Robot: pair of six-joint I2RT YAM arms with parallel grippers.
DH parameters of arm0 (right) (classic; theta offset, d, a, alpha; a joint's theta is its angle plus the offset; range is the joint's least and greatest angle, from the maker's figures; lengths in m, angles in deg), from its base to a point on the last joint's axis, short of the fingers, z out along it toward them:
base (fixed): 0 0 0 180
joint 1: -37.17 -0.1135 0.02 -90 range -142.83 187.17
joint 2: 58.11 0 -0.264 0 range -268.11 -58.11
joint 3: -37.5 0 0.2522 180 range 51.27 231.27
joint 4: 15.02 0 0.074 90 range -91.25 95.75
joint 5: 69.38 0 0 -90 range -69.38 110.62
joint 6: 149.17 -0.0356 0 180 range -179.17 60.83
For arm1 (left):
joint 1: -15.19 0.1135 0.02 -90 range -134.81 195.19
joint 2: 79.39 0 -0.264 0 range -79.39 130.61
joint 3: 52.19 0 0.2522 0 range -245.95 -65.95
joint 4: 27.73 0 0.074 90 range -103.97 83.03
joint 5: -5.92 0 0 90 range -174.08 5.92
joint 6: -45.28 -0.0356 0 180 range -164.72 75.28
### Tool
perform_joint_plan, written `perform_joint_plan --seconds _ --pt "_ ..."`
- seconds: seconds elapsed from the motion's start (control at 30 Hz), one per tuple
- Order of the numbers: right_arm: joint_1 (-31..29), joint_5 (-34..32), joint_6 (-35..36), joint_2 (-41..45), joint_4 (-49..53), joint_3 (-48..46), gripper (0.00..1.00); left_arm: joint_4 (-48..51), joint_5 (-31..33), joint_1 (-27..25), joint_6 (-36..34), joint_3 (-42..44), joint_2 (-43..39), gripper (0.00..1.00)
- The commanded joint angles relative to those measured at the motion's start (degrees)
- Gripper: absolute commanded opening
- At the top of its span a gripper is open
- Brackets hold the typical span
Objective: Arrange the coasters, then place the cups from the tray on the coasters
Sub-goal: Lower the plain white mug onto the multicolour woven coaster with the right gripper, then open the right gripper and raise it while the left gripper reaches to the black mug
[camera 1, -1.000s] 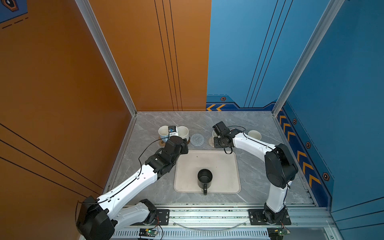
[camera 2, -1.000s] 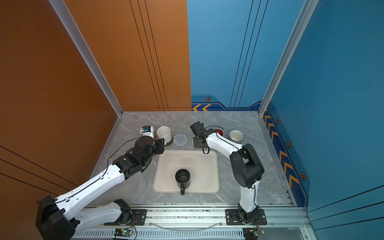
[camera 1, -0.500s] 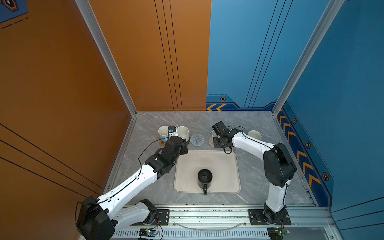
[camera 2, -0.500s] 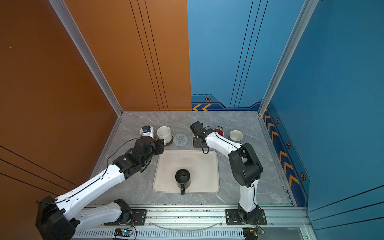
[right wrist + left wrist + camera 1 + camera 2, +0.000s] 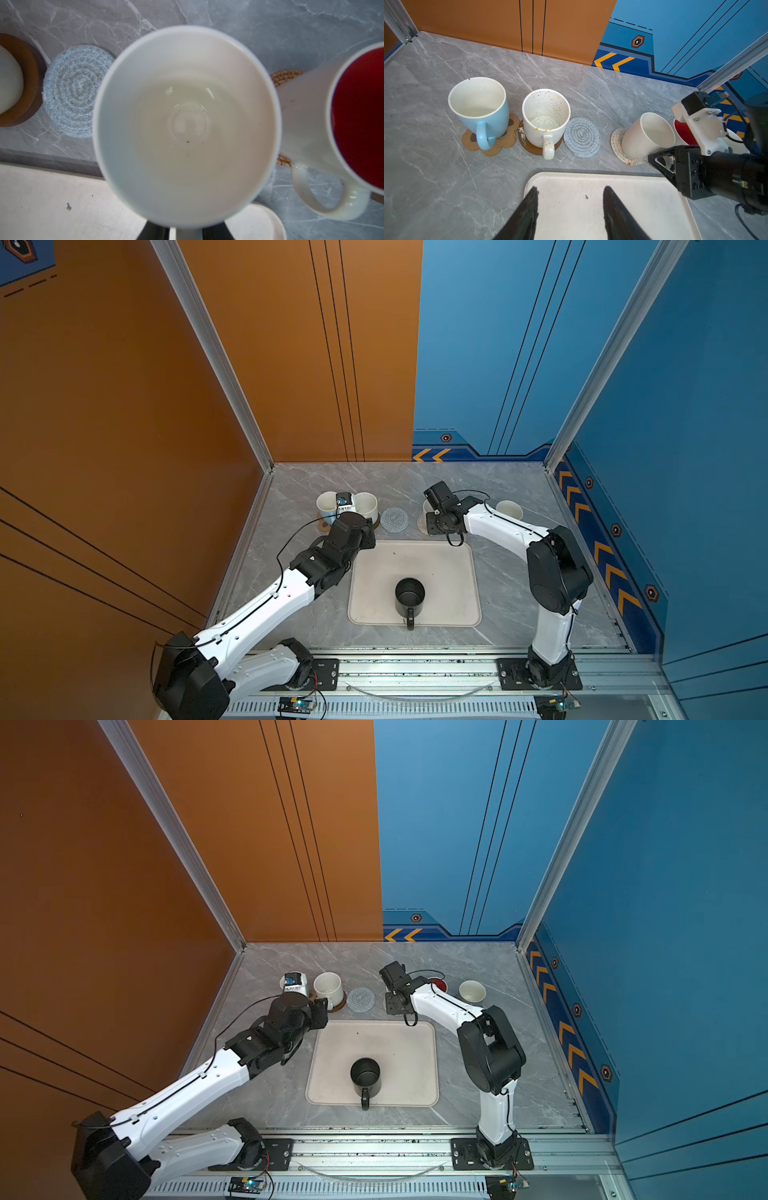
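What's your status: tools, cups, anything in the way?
Left tool open over tray. Right tool at handle of white cup, grip unclear. Black cup on tray; blue coaster bare.

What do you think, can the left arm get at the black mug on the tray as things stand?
Probably yes. The left pincer hangs open and empty over the far edge of the tray, and the black mug stands alone on it, upright, with nothing between them.
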Motion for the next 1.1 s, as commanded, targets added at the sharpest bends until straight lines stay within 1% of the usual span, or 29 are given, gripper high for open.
perform_joint_plan --seconds 0.0,0.17,0.37,0.47,0.77,0.9,1.07 --pt "0.1 -0.2 0.4 -0.1 -0.7 1.3 0.28 1.3 0.1 0.6 0.2 0.3 -0.2 0.52" --pt "0.1 -0.1 0.3 0.1 -0.7 1.2 0.32 1.3 0.1 0.6 0.2 0.2 -0.3 0.52" --pt "0.0 0.1 0.2 0.8 -0.6 0.4 0.41 1.5 0.1 0.6 0.2 0.5 -0.6 0.52" --pt "-0.1 0.0 0.1 1.2 -0.7 0.1 0.43 1.5 0.0 0.6 0.4 0.5 -0.6 0.52" --pt "-0.4 -0.4 0.0 2.9 -0.7 -0.9 0.60 1.5 -0.4 0.6 0.3 0.5 -0.9 0.51" --pt "-0.6 -0.3 -0.4 4.7 -0.7 -2.0 0.63 1.6 -0.4 0.5 0.3 0.6 -1.2 0.51" --pt "-0.9 -0.6 -0.8 8.4 -0.7 -3.7 0.65 1.6 -0.5 0.4 0.4 0.6 -1.5 0.51"
